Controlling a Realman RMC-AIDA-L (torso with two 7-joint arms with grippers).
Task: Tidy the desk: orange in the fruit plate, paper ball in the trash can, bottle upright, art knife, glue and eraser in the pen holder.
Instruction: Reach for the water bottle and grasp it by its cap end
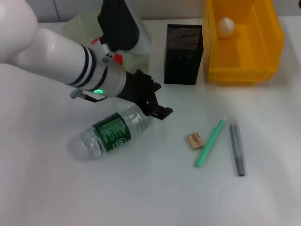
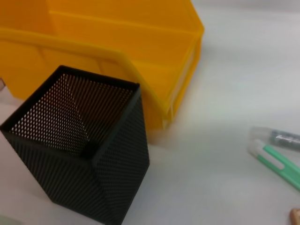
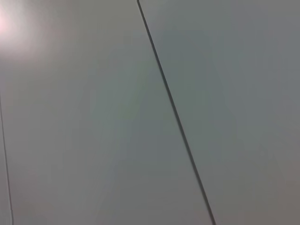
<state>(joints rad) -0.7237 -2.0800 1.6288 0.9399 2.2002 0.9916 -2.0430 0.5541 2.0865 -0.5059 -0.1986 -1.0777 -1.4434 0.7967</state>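
The clear bottle with its dark green label lies on its side on the white table. My left gripper is at its cap end, and the cap is hidden beneath it. The paper ball rests inside the yellow trash can. The black mesh pen holder stands to the left of the trash can. The tan eraser, green art knife and grey glue lie side by side on the table. Slivers of the orange show behind my arm, by the pale green fruit plate.
My left arm crosses the left back of the table and hides most of the fruit plate. The right wrist view shows only a grey panel with a dark seam. Bare white tabletop lies along the front.
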